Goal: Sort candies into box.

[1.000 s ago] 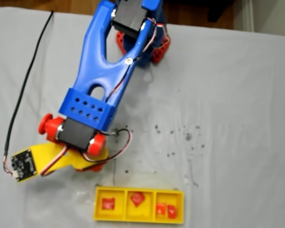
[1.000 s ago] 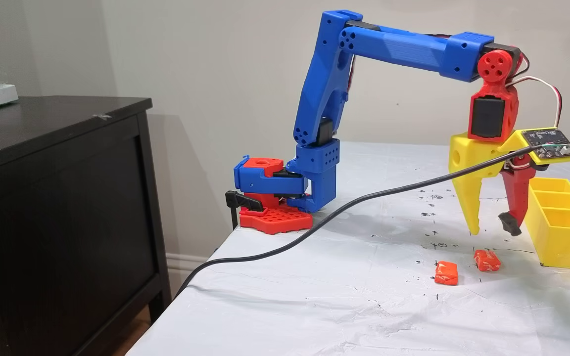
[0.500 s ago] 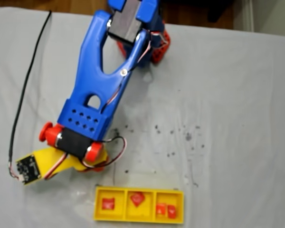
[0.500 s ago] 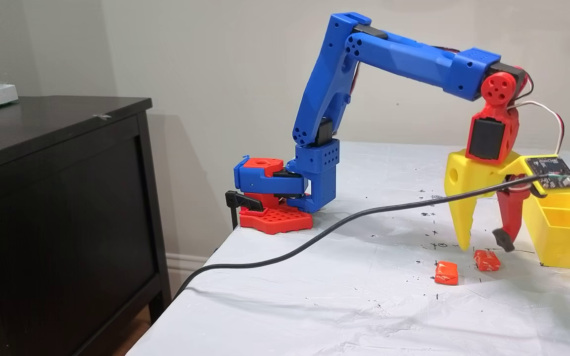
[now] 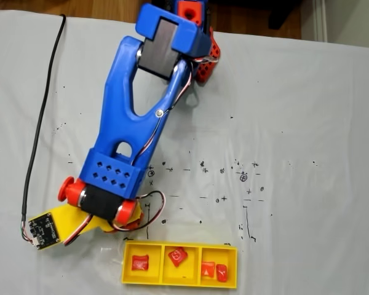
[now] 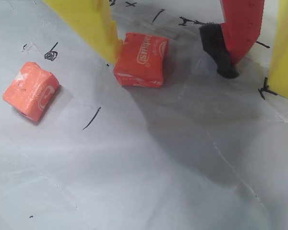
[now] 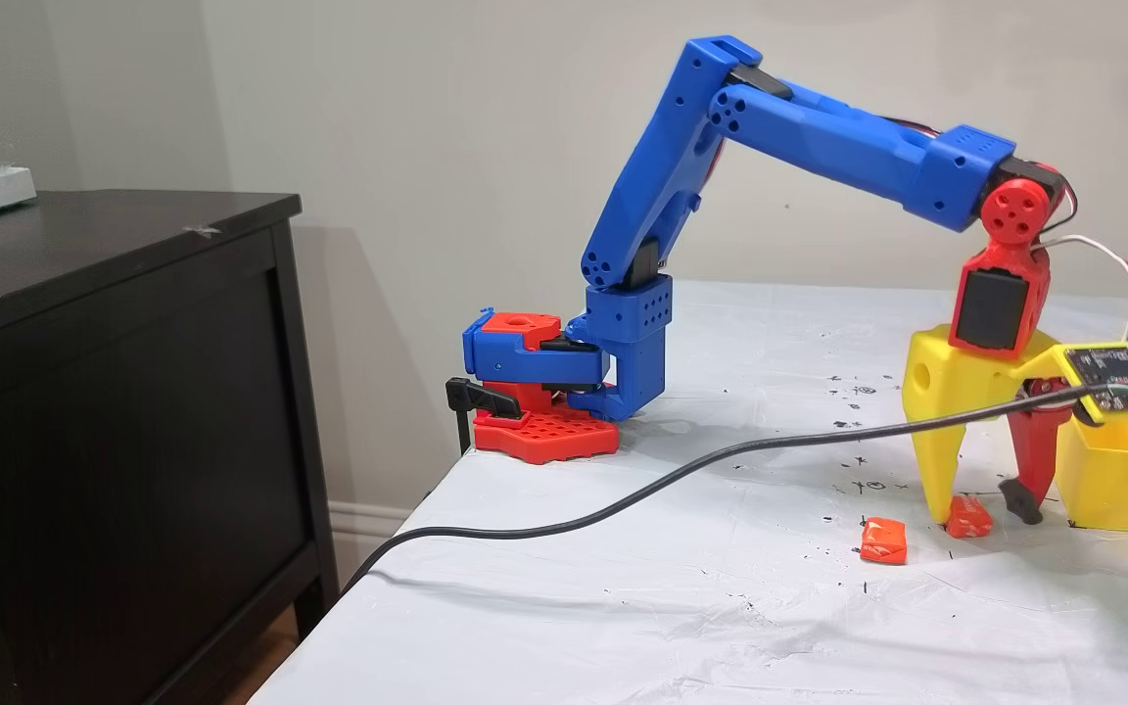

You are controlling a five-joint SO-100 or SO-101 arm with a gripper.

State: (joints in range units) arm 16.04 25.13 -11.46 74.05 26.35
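Claw point(image 6: 170, 50) spread wide, straddling one small orange-red wrapped candy point(image 6: 141, 60) that touches its yellow finger point(image 6: 89, 24), likely so closing traps it. Second candy point(image 6: 31, 90) lies outside that finger; long yellow plastic three-compartment box point(image 7: 1117, 475) just beyond the red finger point(image 6: 240, 26).

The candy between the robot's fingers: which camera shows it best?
The wrist view: the candy is close up, printed wrapper legible, touching the yellow finger. A fixed view shows it small and side-on; in the top-down fixed view the arm covers it.
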